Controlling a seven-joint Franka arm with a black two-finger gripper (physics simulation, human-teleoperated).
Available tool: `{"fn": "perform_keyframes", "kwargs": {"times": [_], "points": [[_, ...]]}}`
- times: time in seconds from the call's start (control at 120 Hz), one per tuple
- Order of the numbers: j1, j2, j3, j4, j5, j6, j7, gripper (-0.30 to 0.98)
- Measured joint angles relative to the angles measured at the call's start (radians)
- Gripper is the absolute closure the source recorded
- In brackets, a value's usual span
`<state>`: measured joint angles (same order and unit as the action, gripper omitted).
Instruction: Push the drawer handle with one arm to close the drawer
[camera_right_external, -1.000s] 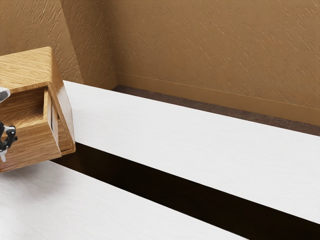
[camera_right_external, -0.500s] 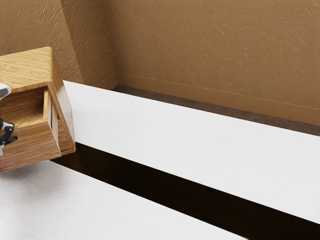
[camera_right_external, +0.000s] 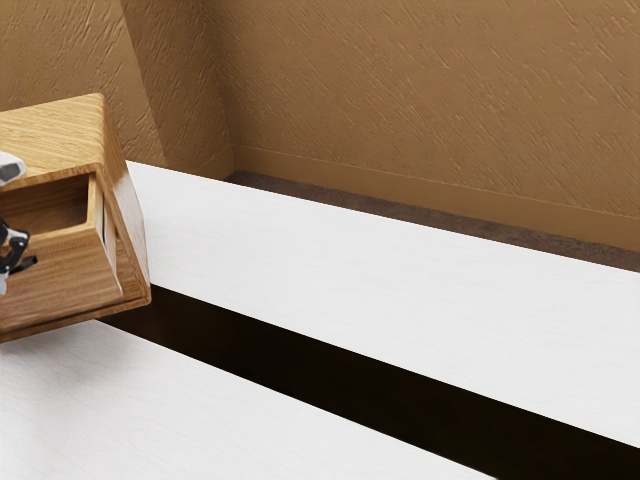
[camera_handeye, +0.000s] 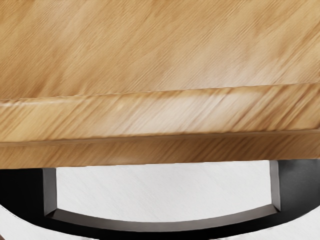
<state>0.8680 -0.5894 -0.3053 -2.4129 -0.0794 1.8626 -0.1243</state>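
End effector (camera_right_external: 18, 255) in position at the drawer front, over at the exterior view's left edge, and it's cut off by the frame, so whether it's open or closed I can't tell. Across the scene runs the big white tabletop (camera_right_external: 400, 280), split by a dark band (camera_right_external: 320, 365). On it sits the wooden cabinet (camera_right_external: 55, 135), tucked into the exterior view's left side, and out of that cabinet comes the drawer (camera_right_external: 65, 275), the one that has to go in. It's partly open, folks: the hollow inside shows beneath the cabinet's top, and the front stands proud of the cabinet's frame. Down to the smallest piece, and the one that matters, the black handle (camera_handeye: 160, 227), a curved bar bowing out from the wood in the wrist view, white surface showing through its opening.

So the score: the end effector is up at the front, that part's done, but the closing isn't. Some travel is left, I'd judge, and the play now is a steady push straight inward until the front sits flush. An off-centre shove could make the drawer bind.
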Motion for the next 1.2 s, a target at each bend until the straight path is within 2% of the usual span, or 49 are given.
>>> {"fn": "perform_keyframes", "kwargs": {"times": [0.542,1.2], "points": [[0.028,0.180,0.002,0.146,0.056,0.015,0.023,0.79],[0.046,0.334,0.008,0.279,0.105,0.033,0.032,0.79]]}}
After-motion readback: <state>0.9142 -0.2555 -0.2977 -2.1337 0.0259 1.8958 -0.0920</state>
